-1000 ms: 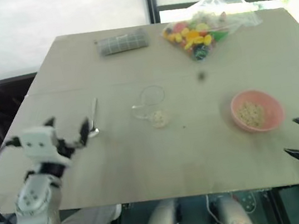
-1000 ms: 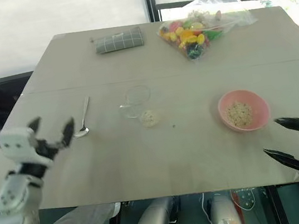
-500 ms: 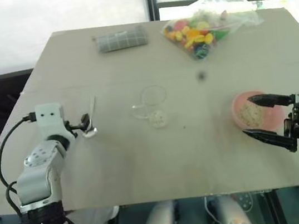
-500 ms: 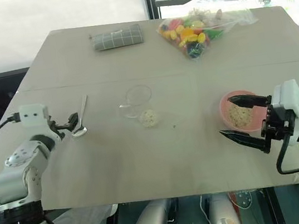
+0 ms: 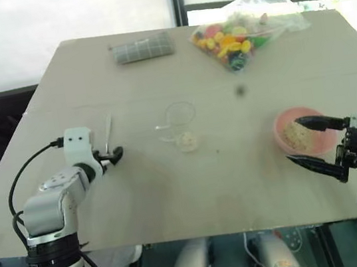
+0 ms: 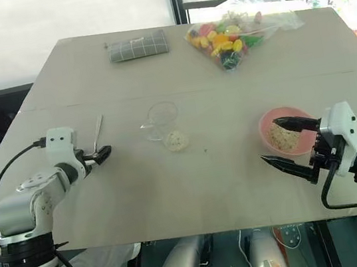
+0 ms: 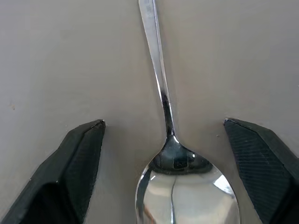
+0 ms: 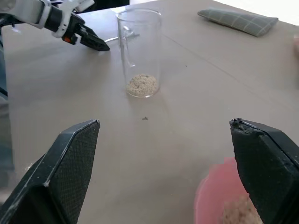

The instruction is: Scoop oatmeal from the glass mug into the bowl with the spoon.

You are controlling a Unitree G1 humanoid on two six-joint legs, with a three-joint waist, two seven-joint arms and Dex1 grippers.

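Table [image 6: 194, 191]: pale beige top, carrying all items listed.

Spoon [image 7: 164, 112]: silver, lying flat toward the table's left edge, handle pointing to the far edge, its oval end toward the near edge.

Left gripper [image 7: 164, 128]: low over the spoon, fingers spread apart, one on each side of the oval end where it meets the handle; neither finger touches the metal.

Glass mug [image 8: 139, 51]: clear, upright, near the middle of the table, to the right of the spoon. Oatmeal [image 8: 142, 84]: a thin pale layer at the bottom of the mug.

Bowl [image 6: 286, 132]: salmon-pink, toward the right edge, holding a small heap of flakes.

Right gripper [image 6: 286, 143]: at the bowl's near right side, fingers wide apart, holding nothing; the farther finger lies over the bowl's rim, the nearer one over bare table.

Cloth [image 6: 138, 46]: grey checked, folded, at the far edge, left of centre.

Bag [image 6: 237, 31]: clear plastic, filled with colourful small pieces, at the far edge toward the right corner.
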